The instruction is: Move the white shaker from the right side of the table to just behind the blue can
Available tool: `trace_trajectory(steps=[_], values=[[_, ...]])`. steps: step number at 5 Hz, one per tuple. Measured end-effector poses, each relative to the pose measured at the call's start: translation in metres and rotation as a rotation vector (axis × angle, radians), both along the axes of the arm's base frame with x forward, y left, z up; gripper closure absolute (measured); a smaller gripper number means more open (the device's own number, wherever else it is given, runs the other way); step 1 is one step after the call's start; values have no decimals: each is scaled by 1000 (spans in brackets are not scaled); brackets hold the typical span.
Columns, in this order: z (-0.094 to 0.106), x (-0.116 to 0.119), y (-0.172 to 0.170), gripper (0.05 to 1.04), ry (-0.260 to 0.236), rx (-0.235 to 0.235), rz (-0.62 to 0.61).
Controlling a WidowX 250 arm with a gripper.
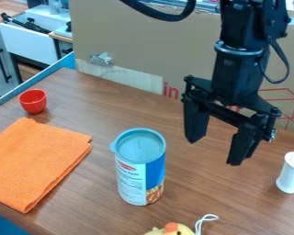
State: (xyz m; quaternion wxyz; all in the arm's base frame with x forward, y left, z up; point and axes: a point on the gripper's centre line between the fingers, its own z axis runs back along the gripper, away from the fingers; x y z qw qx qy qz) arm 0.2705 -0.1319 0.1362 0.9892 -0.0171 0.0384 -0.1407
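The black gripper (pixel 214 153) hangs over the right half of the table, its two fingers spread wide with nothing between them. To its left and nearer the camera stands an upright can (pixel 140 167) with a blue-grey lid and a blue and white label. A white shaker (pixel 291 172) is upright at the right edge of the view. An orange cloth (pixel 36 160) lies folded at the left, and a small red cup (pixel 33 101) stands behind it.
A yellow toy (pixel 172 229) with a white cord is at the bottom edge of the wooden table (pixel 100 110). A cardboard panel (pixel 143 43) rises along the back. Blue edging (pixel 36 81) runs along the table's left side.
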Motion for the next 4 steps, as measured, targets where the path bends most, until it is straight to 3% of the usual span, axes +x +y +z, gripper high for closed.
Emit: trace_trajectory(steps=[1,2,3,4], values=[[-10,-1,0,83,32,15,2],[-13,11,-6,83,11,64,-28],[-23,30,-24,83,-31,54,-102],[-34,47,-31,83,-27,68,-121]])
